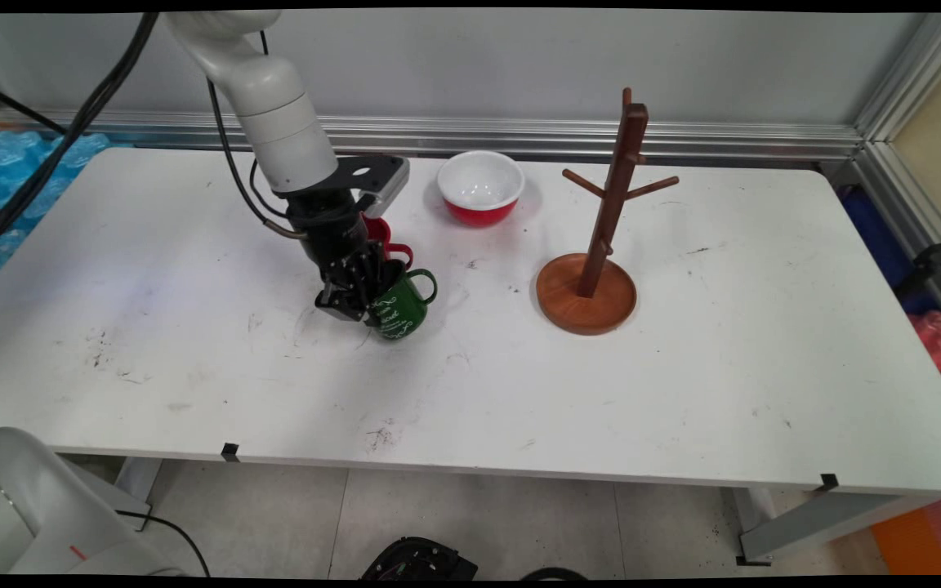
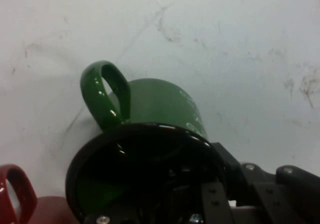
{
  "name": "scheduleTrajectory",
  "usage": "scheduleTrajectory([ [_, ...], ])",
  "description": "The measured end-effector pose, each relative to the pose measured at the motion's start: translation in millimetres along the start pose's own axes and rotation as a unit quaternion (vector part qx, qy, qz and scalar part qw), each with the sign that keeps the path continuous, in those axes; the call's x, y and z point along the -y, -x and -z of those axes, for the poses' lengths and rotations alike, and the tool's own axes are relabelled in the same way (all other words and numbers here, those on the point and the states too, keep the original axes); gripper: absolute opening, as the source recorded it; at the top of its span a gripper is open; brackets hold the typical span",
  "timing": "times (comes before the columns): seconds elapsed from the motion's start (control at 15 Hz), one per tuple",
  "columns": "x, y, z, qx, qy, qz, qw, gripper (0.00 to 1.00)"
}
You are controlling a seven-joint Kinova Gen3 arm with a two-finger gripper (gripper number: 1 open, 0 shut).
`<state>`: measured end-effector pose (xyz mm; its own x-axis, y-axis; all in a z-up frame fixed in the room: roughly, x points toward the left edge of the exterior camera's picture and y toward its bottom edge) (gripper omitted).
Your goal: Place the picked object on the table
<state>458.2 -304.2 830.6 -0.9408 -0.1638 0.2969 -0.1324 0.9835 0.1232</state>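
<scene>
The claw is clamped on the rim of the green mug, one finger inside the mouth and one outside. The mug is tilted, handle pointing away from the arm, left of the wooden rack and well apart from it. A thin rim pinch on glossy enamel looks slippery, so I judge the mug could swivel or drop if swung fast. A red mug sits just behind the claw; a careless sweep may knock it. The green mug looks empty in the hand view. The red bowl, left of the rack's top, is empty too
</scene>
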Motion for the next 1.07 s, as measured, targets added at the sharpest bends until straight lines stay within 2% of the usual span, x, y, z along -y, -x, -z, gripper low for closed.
scheduleTrajectory([
  [0.47,2.8,-11.8,3.9,0.001,0.008,0.016,0.9998,0.0],
  [1.07,3.9,-16.2,3.5,0.017,0.016,-0.005,0.9997,0.0],
])
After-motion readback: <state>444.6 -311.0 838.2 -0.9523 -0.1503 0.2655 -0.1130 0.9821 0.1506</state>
